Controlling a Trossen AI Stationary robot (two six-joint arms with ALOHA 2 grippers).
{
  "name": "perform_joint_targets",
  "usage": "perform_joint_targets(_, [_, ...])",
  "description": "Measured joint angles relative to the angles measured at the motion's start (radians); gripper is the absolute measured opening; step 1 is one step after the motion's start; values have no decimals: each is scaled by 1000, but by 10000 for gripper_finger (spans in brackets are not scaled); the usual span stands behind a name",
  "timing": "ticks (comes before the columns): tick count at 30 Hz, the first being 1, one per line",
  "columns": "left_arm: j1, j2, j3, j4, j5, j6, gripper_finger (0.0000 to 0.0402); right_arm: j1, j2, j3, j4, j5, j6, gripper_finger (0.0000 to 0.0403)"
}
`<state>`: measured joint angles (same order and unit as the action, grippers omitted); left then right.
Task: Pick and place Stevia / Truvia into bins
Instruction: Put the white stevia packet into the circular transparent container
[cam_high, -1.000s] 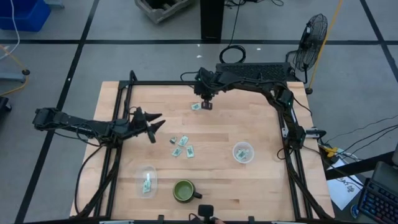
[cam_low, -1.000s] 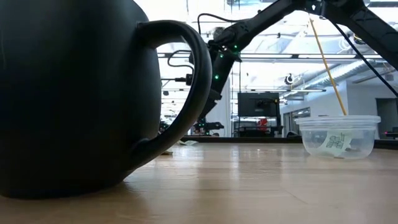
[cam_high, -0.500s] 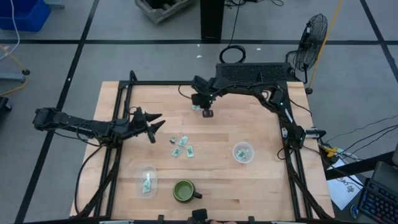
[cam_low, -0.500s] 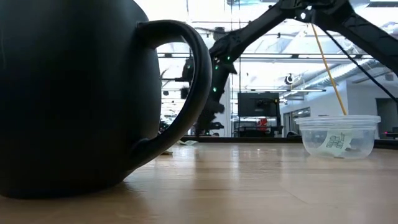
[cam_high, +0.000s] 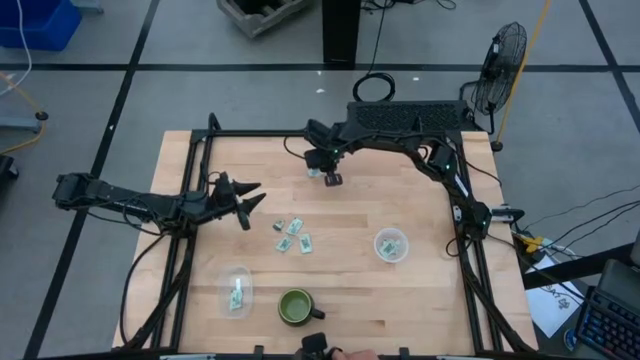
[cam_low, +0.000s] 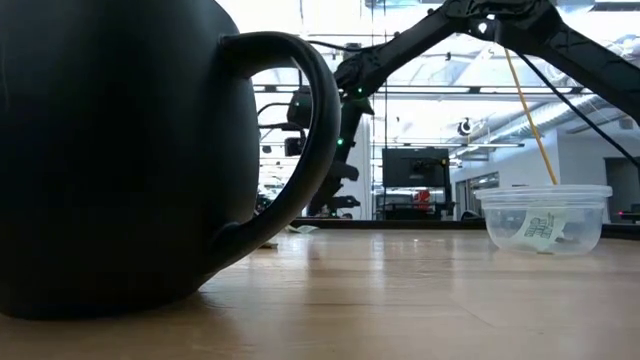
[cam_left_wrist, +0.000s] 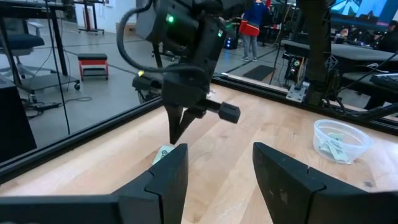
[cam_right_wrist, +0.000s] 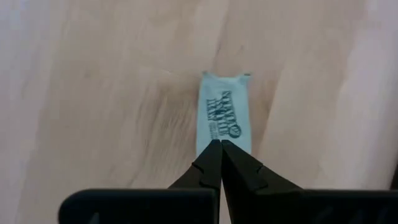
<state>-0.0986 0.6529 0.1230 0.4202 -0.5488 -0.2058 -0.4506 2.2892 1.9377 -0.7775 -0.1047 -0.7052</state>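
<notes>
Five pale green packets lie flat on the table. One packet (cam_high: 314, 172) (cam_right_wrist: 224, 115) lies near the far edge, and several more (cam_high: 292, 235) lie at mid-table. My right gripper (cam_high: 332, 178) (cam_right_wrist: 220, 144) (cam_left_wrist: 174, 138) is shut and points down over that far packet's end. The left clear cup (cam_high: 237, 288) holds a packet. The right clear cup (cam_high: 391, 244) (cam_low: 545, 220) (cam_left_wrist: 339, 138) holds one as well. My left gripper (cam_high: 247, 205) (cam_left_wrist: 217, 168) is open and waits left of the mid-table packets. My right gripper comes from above, pointing down, with its shut fingertips (cam_right_wrist: 214, 155) over one short end (cam_right_wrist: 225, 140) of the far packet. I cannot tell whether they touch it. The packet lies flat on the wood.
A dark green mug (cam_high: 295, 307) (cam_low: 120, 150) stands near the near edge between the cups and fills the left of the low view. A black frame (cam_high: 200, 150) borders the tabletop. Bare wood (cam_high: 400, 180) lies right of the right gripper.
My right gripper has shifted a little toward the near edge beside the far packet, and its arm has swung slightly left. The packet has stayed where it was on the table.
</notes>
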Motion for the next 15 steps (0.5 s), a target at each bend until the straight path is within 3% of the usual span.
perform_joint_targets(4, [0,0,0,0,0,0,184,-1,10,4,-14,66,-45,0])
perform_joint_targets(8, [0,0,0,0,0,0,184,15,27,101,-104,102,9,0])
perform_joint_targets(15, [0,0,0,-1,1,0,184,53,91,311,-214,67,71,0])
